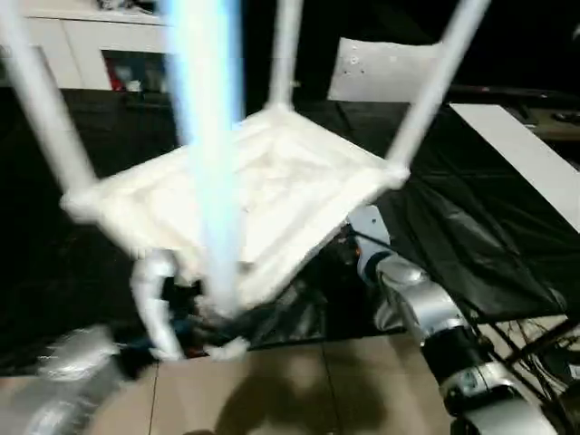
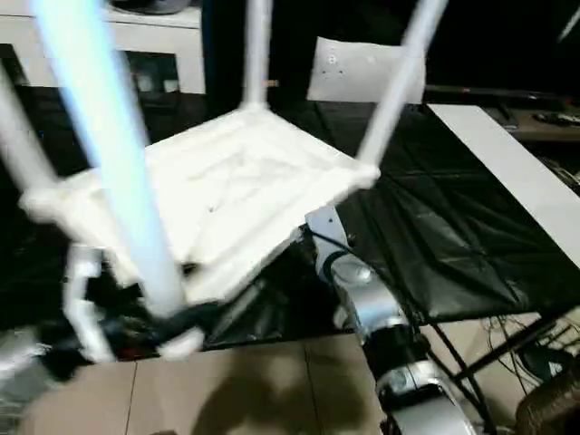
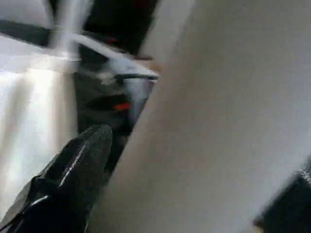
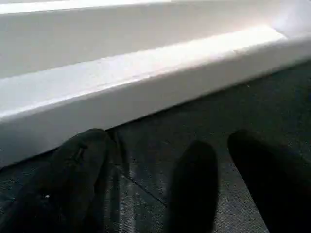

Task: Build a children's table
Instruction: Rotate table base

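Nearest cam: the near leg [image 1: 213, 154], blurred, long axis close to vertical, foot end running up out of top edge at 12 o'clock, base down at the near corner socket at 6 o'clock of the tabletop [image 1: 263, 195]. In the left wrist view this leg [image 3: 204, 126] sits between the left gripper [image 3: 194, 194] fingers [image 3: 73, 174]: 1 black finger on one side, edge of the other on the far side, so they look pinched around it. Judgement only, blur heavy.

Left forearm [image 1: 68, 381] comes in low at 7 o'clock, wrist bent up to the leg base.

Tabletop upside down, ribbed underside up, tilted, lifted off the black worktop [image 1: 471, 236]. 4 legs up: near one, 1 at 9 o'clock [image 1: 41, 100], 1 at 12 o'clock [image 1: 285, 54], 1 at 2 o'clock [image 1: 435, 86]. All but the near one look seated in sockets.

Right arm [image 1: 435, 326] reaches from 5 o'clock under the tabletop's right edge. Right gripper [image 4: 170, 179] fingers [image 4: 73, 170] spread, holding nothing, tabletop rim [image 4: 146, 82] just beyond the tips, worktop below.

Left arm nearer the leg; next move prob hinges on swinging the tabletop round by the leg and setting it down square, right hand coming to the leg's base.

Far: white sheet [image 1: 390, 68] at 1 o'clock, cabinet [image 1: 82, 45] at 11 o'clock.
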